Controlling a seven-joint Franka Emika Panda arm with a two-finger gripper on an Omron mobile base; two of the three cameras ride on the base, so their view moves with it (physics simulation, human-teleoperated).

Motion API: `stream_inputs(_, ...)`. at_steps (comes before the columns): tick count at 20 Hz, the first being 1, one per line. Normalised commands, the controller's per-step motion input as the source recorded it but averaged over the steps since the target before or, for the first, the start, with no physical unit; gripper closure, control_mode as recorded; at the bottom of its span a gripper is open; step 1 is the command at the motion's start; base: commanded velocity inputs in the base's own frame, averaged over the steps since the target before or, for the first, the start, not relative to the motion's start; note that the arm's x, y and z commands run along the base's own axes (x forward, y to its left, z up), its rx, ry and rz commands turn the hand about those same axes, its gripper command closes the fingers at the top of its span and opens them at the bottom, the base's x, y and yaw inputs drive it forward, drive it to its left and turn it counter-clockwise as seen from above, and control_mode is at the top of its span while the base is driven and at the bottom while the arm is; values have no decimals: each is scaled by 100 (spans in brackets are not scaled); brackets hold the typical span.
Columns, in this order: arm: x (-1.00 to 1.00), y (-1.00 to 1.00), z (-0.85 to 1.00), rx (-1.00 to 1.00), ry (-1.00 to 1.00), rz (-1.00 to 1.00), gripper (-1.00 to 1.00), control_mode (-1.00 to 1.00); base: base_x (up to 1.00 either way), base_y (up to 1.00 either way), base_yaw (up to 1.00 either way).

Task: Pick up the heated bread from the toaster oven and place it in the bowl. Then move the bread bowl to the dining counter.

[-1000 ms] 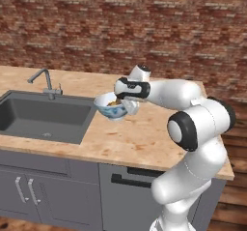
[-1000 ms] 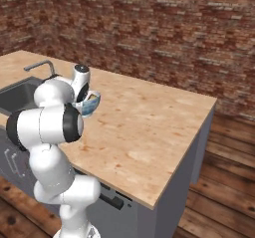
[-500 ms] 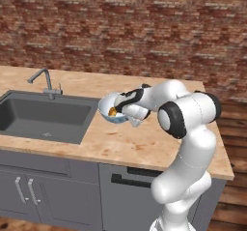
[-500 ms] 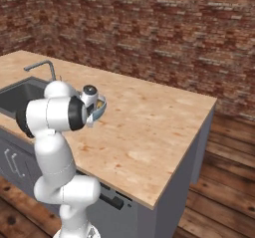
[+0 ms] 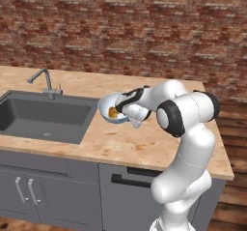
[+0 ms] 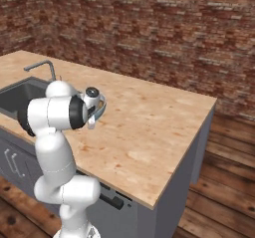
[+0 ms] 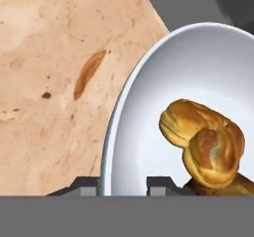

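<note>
The pale-blue-and-white bowl (image 5: 109,107) (image 7: 198,72) sits tilted on the dining counter (image 5: 125,143) (image 6: 149,127), just right of the sink. The golden heated bread (image 5: 114,112) (image 7: 203,144) lies inside it. My gripper (image 5: 125,110) (image 7: 121,184) straddles the bowl's near rim, one finger outside and one inside. In the hand view the jaws stand slightly parted, with a gap between the inner finger and the rim. The toaster oven is out of view.
A dark inset sink (image 5: 43,116) (image 6: 20,92) with a metal faucet (image 5: 42,80) (image 6: 42,67) lies left of the bowl. A brick wall runs behind the counter. Bare wood-grain top stretches to the right (image 6: 164,117), ending at the counter's edge.
The arm has folded down and brought the bowl from above the counter onto it beside the sink. The jaws have parted a little from the rim.
</note>
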Motion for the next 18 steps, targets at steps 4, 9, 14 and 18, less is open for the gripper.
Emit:
stream_inputs(4,1,0,42,0,7,-4,-100,-100,0,0,0)
stream_inputs(9,-16,0,71,0,0,-6,-100,-100,0,0,0)
stream_inputs(14,-80,-4,77,0,-1,-2,-100,-100,0,0,0)
stream_inputs(18,-100,-19,66,0,-16,0,-100,-100,0,0,0)
